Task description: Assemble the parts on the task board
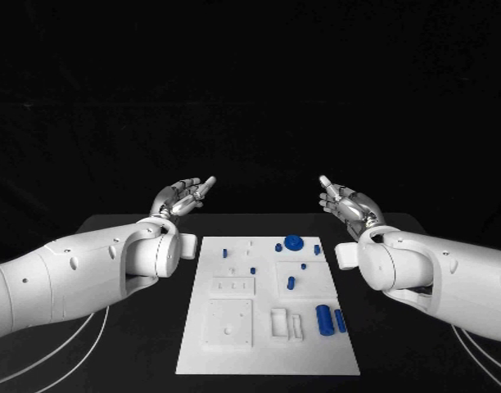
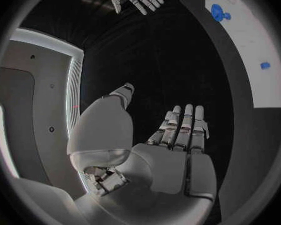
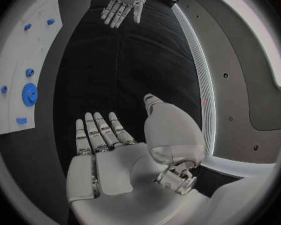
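**Two idle hands, a board of small parts waiting between them**

Two hands are up and spread, and neither one holds anything. I have the left hand [image 1: 183,196] raised past the far left corner of the task board [image 1: 233,360], fingers apart and palm turned inward. The right hand [image 1: 347,201] mirrors it past the far right corner, just as loose and bare. Both hover above the black surface [image 1: 121,225], well apart from every part.

The task board lies between and below the two hands, nearer to my body than either palm. It is a flat white plate with raised frames and recesses, and I judge it stiff and steady enough to stay put under a light push.

Among the larger blue pieces is the round gear [image 1: 293,241], at the far end of the board and closest to my right hand. It looks like rigid plastic, light, and I would pinch it across its rim. Next come the two upright-lying bars [image 1: 324,319], on the board's near right area, well back from the right hand toward its forearm. They seem smooth and possibly slippery, so I would take each across its narrow sides at mid-length. Smallest are the pegs [image 1: 291,282] scattered mid-board, which I expect to roll or skip away from a careless fingertip. None look fragile.
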Controlling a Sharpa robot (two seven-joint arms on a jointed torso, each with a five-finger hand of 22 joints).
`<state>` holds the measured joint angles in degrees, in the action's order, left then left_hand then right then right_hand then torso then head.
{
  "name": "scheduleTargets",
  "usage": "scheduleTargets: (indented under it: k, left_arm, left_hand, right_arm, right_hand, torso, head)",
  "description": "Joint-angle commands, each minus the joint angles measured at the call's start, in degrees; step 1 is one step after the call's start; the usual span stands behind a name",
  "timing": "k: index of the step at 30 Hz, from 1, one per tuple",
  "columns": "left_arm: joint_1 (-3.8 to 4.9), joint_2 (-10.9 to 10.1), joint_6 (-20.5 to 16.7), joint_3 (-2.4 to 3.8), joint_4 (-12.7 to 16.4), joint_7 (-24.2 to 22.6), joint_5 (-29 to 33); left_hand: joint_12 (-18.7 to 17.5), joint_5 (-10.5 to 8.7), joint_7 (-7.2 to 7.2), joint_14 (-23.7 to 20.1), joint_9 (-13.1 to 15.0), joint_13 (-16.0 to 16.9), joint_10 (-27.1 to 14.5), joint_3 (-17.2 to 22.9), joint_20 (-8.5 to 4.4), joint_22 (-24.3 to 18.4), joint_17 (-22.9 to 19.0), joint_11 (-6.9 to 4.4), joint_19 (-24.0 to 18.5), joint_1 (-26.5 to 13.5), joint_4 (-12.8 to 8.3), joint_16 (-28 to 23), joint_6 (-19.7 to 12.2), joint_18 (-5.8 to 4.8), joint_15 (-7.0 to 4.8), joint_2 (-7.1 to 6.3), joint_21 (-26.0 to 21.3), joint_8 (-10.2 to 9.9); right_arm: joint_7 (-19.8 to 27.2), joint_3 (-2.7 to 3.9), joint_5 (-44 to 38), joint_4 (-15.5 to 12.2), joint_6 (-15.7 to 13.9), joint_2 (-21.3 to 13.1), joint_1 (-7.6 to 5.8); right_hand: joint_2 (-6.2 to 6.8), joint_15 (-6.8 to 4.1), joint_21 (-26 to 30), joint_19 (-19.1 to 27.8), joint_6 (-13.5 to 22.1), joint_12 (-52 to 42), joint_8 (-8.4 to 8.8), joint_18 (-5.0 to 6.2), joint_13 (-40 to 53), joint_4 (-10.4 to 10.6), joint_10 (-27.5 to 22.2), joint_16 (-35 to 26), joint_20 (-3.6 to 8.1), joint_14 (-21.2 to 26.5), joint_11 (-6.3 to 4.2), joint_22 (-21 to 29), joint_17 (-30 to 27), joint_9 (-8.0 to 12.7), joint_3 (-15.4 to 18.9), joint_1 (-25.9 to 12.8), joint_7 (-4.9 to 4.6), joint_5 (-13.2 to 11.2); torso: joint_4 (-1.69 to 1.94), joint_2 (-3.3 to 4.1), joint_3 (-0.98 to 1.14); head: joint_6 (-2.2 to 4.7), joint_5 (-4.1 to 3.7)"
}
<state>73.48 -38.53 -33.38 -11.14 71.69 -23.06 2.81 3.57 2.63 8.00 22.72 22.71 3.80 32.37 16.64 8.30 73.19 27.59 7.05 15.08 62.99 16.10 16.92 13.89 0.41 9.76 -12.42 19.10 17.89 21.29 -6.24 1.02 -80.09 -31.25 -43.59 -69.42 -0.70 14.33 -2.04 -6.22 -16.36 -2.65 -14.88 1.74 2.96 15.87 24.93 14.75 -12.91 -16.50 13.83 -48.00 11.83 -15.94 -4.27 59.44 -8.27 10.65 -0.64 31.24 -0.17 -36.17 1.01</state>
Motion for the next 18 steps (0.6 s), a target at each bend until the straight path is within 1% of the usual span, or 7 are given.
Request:
scheduleTargets:
  k: [1, 6, 10, 12, 14, 16, 18]
  left_arm:
    - [1.36, 0.8, 8.4, -0.94, -2.2, 3.8, 2.2]
    - [2.29, 1.3, 9.6, -1.70, -3.4, 4.4, 2.5]
    - [2.30, 1.3, 9.6, -1.70, -3.4, 4.5, 2.5]
    - [2.30, 1.3, 9.6, -1.70, -3.4, 4.5, 2.5]
    - [2.30, 0.1, 11.3, -1.72, -2.8, 3.0, 3.1]
    - [2.31, -0.3, 11.4, -1.72, -2.2, 2.4, 3.1]
    - [2.31, -1.0, 10.9, -1.73, -1.3, 1.4, 3.1]
  left_hand:
    - [0.3, 0.46, 0.46, 1.3, 1.0, 0.2, 1.5, 0.8, 0.19, 3.0, 1.1, 0.25, 1.0, 2.7, 0.5, 0.9, 0.9, -0.41, 0.37, -0.46, 0.9, 0.9]
    - [0.3, 0.46, 0.44, 1.3, 1.0, 0.2, 1.5, 0.8, 0.19, 3.0, 1.1, 0.25, 1.0, 2.7, 0.5, 0.9, 0.9, -0.41, 0.37, -0.46, 0.9, 0.9]
    - [0.7, 0.47, 0.86, 1.3, 1.3, 0.4, 3.0, 0.5, 0.21, 3.0, 1.1, 0.69, 0.7, 3.2, 0.4, 0.8, 1.2, -0.41, 0.69, -0.18, 0.9, 1.1]
    - [1.1, 0.50, 1.57, 1.5, 2.3, 0.6, 4.3, -0.3, 0.21, 3.1, 1.2, 1.21, 0.5, 4.4, 0.0, 1.0, 2.2, -0.41, 0.78, 0.98, 0.9, 2.0]
    - [1.5, 3.14, 2.25, 2.3, 3.2, 0.8, 5.6, -2.0, -0.02, 3.0, 1.2, 1.82, 0.8, 6.6, -0.8, 1.3, 3.3, -0.41, 1.21, 2.62, 1.2, 2.8]
    - [1.9, 4.78, 3.58, 4.2, 4.8, 0.8, 7.3, -6.2, -0.59, 2.9, 1.3, 2.59, 2.1, 9.7, -1.9, 2.0, 6.0, -0.41, 2.39, 4.80, 1.8, 4.4]
    - [2.0, 5.03, 3.96, 5.7, 4.7, 0.8, 8.4, -8.3, -1.00, 2.8, 1.3, 2.84, 3.1, 11.7, -2.5, 2.7, 7.1, -0.41, 2.41, 5.97, 2.0, 4.6]
  right_arm:
    - [-7.1, -0.88, 0.9, 2.1, 12.9, 0.3, -1.78]
    - [-10.0, -2.22, 1.2, 4.4, 17.8, 0.5, -3.86]
    - [-11.5, -2.93, 1.4, 5.6, 20.4, 0.7, -4.96]
    - [-11.6, -3.00, 1.4, 5.7, 20.7, 0.7, -5.08]
    - [-11.3, -2.99, -18.6, 10.8, 16.7, 2.3, -5.08]
    - [-11.4, -2.99, -22.0, 11.6, 15.9, 2.8, -5.09]
    - [-11.2, -2.98, -26.1, 12.8, 15.0, 3.4, -5.09]
  right_hand:
    - [0.09, 0.67, -0.4, -0.1, -1.2, -0.5, -0.93, 0.75, 0.2, 0.9, 1.7, 0.9, -0.85, -1.3, 0.57, -1.6, 0.7, -0.8, -0.1, 3.4, -5.54, 0.5]
    - [0.15, 0.72, -0.5, -0.2, -1.6, -0.5, -1.15, 0.81, 0.2, 0.8, 1.9, 0.9, -0.86, -1.4, 0.60, -2.0, 0.7, -0.9, 0.3, 4.4, -5.62, -0.3]
    - [0.93, 1.24, -0.5, -0.4, -3.4, -0.8, -2.43, 0.89, 0.5, -0.4, 4.4, 2.4, -0.98, -3.6, 1.09, -1.9, 2.0, -1.9, 1.2, 12.5, -6.09, 1.9]
    - [2.90, 2.16, -1.1, -3.0, -5.9, -1.9, -4.15, 1.67, 1.1, -3.2, 10.1, 5.0, -0.84, -7.6, 2.11, -9.6, 3.8, -3.2, -1.3, 18.3, -6.85, 4.4]
    - [3.87, 2.36, -1.5, -5.2, -7.6, -2.6, -5.11, 2.34, 1.4, -4.9, 13.1, 6.0, -0.74, -9.8, 2.42, -15.4, 4.3, -3.9, -3.4, 21.1, -7.26, 6.6]
    - [4.83, 1.82, -2.6, -10.5, -10.1, -3.8, -6.26, 3.63, 1.8, -6.3, 16.2, 7.5, -0.50, -13.1, 1.68, -26.5, 5.0, -4.3, -5.6, 22.8, -7.41, 7.1]
    - [5.72, 0.83, -2.9, -13.7, -12.8, -5.5, -7.46, 4.90, 2.4, -7.6, 19.7, 8.9, -0.31, -16.3, 0.51, -25.9, 5.6, -4.7, -7.4, 23.6, -7.00, 6.8]
  torso:
    - [-0.02, 0.00, 0.00]
    - [-0.02, 0.00, 0.00]
    - [-0.02, 0.00, 0.00]
    - [-0.02, 0.00, 0.00]
    - [-0.01, -0.04, -0.03]
    - [0.00, 0.01, -0.03]
    - [0.02, 0.08, 0.00]
  head:
    - [0.00, 0.00]
    - [0.00, 0.00]
    - [0.00, 0.00]
    - [0.00, 0.00]
    - [-0.29, 0.18]
    - [-0.11, 0.28]
    - [-0.03, 0.43]
